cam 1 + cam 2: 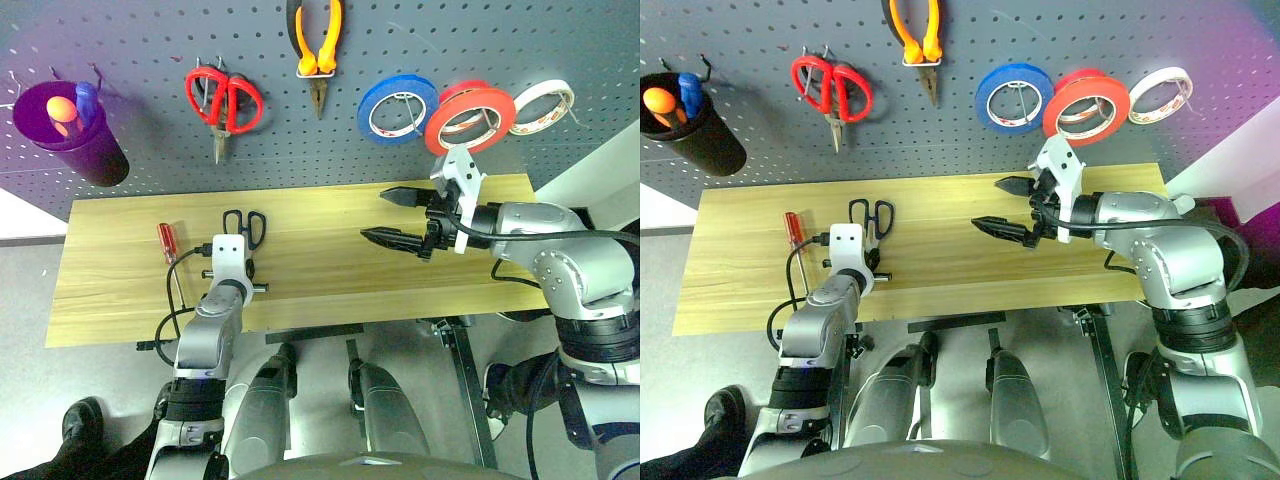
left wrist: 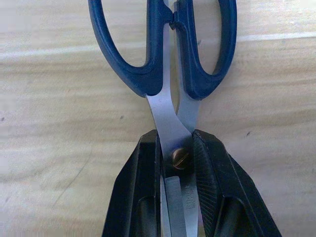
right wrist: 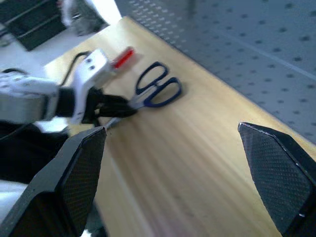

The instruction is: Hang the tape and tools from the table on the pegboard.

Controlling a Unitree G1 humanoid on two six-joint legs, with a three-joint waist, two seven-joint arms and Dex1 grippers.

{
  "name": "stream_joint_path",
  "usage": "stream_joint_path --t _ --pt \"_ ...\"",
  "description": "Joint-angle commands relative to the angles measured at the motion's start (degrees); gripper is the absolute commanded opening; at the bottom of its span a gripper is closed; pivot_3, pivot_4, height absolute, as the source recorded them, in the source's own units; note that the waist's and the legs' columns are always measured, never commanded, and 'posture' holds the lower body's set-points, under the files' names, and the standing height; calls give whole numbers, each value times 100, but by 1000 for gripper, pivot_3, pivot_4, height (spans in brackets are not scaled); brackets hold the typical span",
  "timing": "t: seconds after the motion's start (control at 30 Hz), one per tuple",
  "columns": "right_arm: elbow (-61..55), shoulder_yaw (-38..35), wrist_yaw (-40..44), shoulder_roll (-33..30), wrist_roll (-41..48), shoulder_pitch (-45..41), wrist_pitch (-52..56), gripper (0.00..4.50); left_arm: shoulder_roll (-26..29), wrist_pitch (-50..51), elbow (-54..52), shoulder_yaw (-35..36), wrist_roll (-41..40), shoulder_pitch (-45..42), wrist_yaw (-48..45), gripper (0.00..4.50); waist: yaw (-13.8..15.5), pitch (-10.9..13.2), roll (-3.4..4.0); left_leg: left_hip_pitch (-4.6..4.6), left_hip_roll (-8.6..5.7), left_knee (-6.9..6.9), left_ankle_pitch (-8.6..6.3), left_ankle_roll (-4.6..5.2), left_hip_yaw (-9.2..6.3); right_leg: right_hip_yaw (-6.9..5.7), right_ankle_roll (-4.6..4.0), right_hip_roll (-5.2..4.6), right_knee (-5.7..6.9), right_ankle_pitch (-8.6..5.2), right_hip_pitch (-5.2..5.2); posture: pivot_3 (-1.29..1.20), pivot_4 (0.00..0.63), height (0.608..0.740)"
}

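- The left gripper point(image 2: 177, 187) pinched the dark-handled scissors point(image 2: 163, 54) by the blades on the table point(image 1: 330, 290).
- A red-handled screwdriver point(image 1: 166, 242) lay just beside.
- The right gripper point(image 1: 392, 216) hovered with fingers spread wide, nothing in them.

You are looking at silver-grey arms, white wrist housings, looping black cables, and black textured fingers point(image 3: 276, 173) filling the lower frame.

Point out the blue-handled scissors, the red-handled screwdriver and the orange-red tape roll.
blue-handled scissors point(image 2: 170, 126), left wrist view, on a blade below the handles
red-handled screwdriver point(image 1: 166, 240), left eye view, on its handle
orange-red tape roll point(image 1: 447, 130), left eye view, on its band
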Motion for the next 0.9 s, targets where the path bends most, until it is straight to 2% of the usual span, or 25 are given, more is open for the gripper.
stream_joint_path --t 0.03,0.23,0.53,0.7,0.9 --pt "-298 -48 490 -281 190 130 -79 4500 -28 -62 -243 86 -15 74 50 620 13 0 0 -4 0 -1 -2 3 0 -2 1 0 -7 1 0 -69 420 740" --pt "-39 -26 1130 -541 212 1 -250 4500 -27 -126 -232 97 -13 73 22 620 10 2 0 -16 -1 3 -7 12 1 -11 7 -2 -21 4 -2 -66 416 740" --pt "55 -317 1232 -444 534 -256 -177 4500 -45 -115 -237 106 -47 98 -57 620 18 2 0 -17 -1 5 -7 11 0 -16 8 -3 -21 4 -2 -73 406 740" --pt "-14 -613 1473 -546 1002 -157 -28 4500 -43 -155 -236 78 -62 107 -144 620 23 2 0 -22 -1 9 -7 11 -1 -21 10 -4 -21 6 -3 -80 399 740" --pt "-31 -573 1522 -615 884 12 -221 4500 -40 -186 -225 77 -83 75 -227 620 20 2 0 -22 -1 15 -7 11 -2 -25 12 -5 -19 7 -1 -83 394 740"
